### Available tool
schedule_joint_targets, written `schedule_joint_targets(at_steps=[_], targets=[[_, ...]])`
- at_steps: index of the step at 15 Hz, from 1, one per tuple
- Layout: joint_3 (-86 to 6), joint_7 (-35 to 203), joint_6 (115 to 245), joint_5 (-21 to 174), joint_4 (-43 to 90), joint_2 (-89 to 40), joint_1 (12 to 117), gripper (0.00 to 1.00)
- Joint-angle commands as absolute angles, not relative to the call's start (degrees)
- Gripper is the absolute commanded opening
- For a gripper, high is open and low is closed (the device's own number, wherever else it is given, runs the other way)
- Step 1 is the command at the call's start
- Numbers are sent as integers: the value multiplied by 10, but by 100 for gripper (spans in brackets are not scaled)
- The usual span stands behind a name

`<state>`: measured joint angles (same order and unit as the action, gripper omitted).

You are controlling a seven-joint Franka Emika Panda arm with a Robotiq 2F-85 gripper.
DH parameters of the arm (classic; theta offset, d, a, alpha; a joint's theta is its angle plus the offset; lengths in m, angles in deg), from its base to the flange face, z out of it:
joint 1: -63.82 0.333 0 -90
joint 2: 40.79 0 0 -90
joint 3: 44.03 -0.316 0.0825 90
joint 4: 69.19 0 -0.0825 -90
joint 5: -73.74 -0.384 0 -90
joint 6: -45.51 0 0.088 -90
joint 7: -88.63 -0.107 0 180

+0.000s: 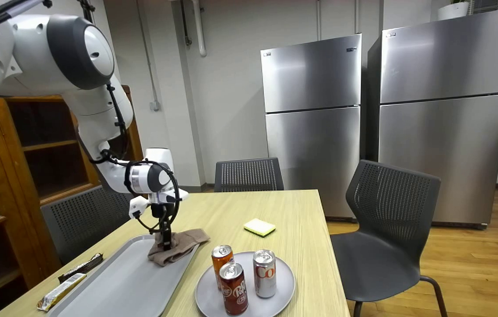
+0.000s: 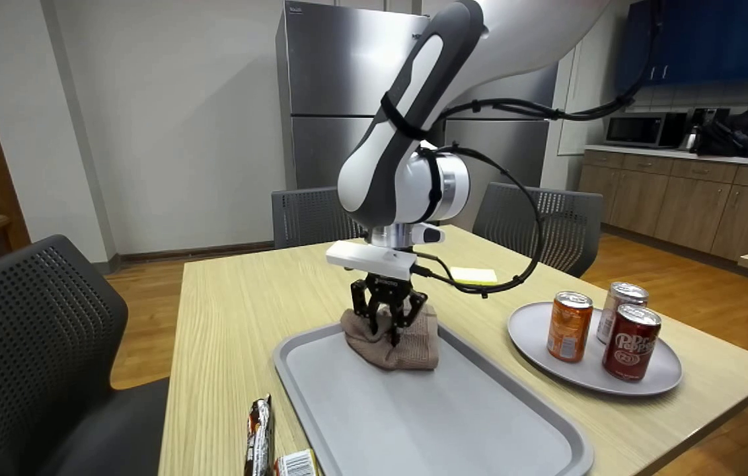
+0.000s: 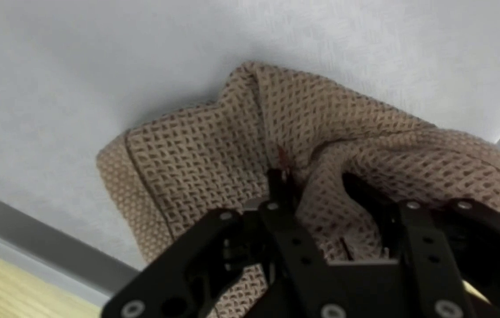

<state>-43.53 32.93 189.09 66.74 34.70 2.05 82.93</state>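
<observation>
Cloth [image 3: 214, 159] of coarse brown weave is lying crumpled in a corner of the grey tray [image 2: 453, 430], where it is covering part of the rim. The gripper [image 3: 315, 176] is pointing straight down into it, and its jaws are closing around a raised fold: in the wrist view I am seeing that fold bunched between the black fingers [image 3: 280, 187], with a finger on each side. The remaining fabric is lying spread to both sides, against the tray's surface. A small reddish streak [image 3: 283, 157] is showing just beside a fingertip; I cannot tell what it is. The white arm [image 1: 95, 105] is arching over the tray, with black cables [image 2: 513, 104] looping off it.

The tray is resting on a pale wood table [image 2: 235, 297]. Along its long side, a dark-wrapped bar [image 1: 82, 267] and a yellow-wrapped bar [image 1: 62, 291] are lying on the tabletop near the rim, just beside each other. On the opposite side, a round grey plate [image 1: 285, 281] is bearing three upright cans: an orange can [image 2: 570, 327], a dark red Dr Pepper can [image 2: 632, 342] and a silver can [image 1: 265, 273]. A pale yellow sponge [image 1: 259, 227] is lying flat on the table, apart from both tray and plate.

Dark grey chairs [image 1: 249, 174] are standing around the table, and steel refrigerators [image 1: 313, 145] are standing behind it in both exterior views. In an exterior view, a microwave [image 2: 635, 129] is sitting on a counter [image 2: 665, 155] at the back of the room.
</observation>
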Motion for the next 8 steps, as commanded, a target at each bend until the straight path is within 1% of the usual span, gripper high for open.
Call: schedule_joint_targets(at_steps=[1, 3, 4, 8], targets=[[-428, 311, 1874, 678, 341, 22, 837, 5], [-428, 312, 1874, 678, 343, 21, 837, 2], [-428, 312, 1874, 677, 343, 21, 837, 6], [-429, 313, 1872, 678, 351, 13, 838, 4]])
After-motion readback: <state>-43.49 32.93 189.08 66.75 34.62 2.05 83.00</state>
